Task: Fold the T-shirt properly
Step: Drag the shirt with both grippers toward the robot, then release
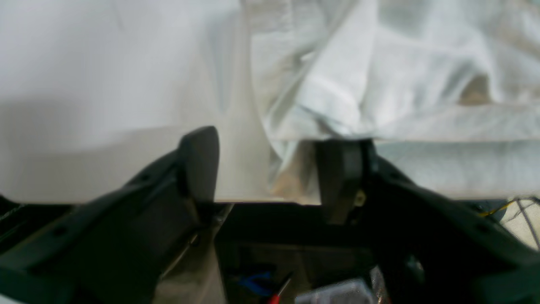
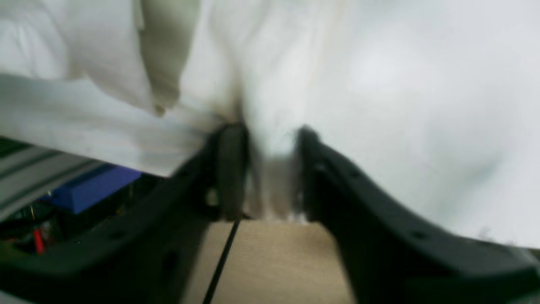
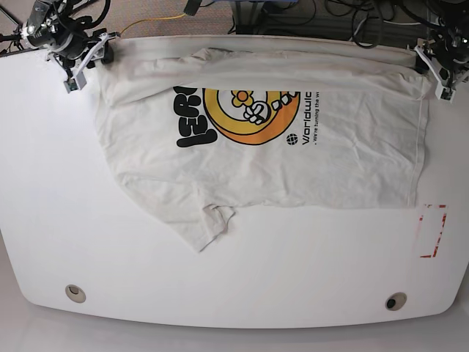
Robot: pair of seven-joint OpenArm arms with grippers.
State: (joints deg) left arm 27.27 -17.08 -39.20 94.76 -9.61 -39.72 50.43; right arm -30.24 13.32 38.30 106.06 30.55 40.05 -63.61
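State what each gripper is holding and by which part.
Both jaws stand apart around the T-shirt at its far folded edge: left gripper and right gripper at opposite ends. The left one is open and does not grip it; whether the right one grips cannot be told.

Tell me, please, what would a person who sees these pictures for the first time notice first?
The eye goes first to the T-shirt, spread over the far half of the white table, with its bold black letters and the orange-yellow round graphic left of the middle. Next come the two arms at the far corners: the left gripper on the base view's right and the right gripper on its left, both at the folded far edge of the cloth.
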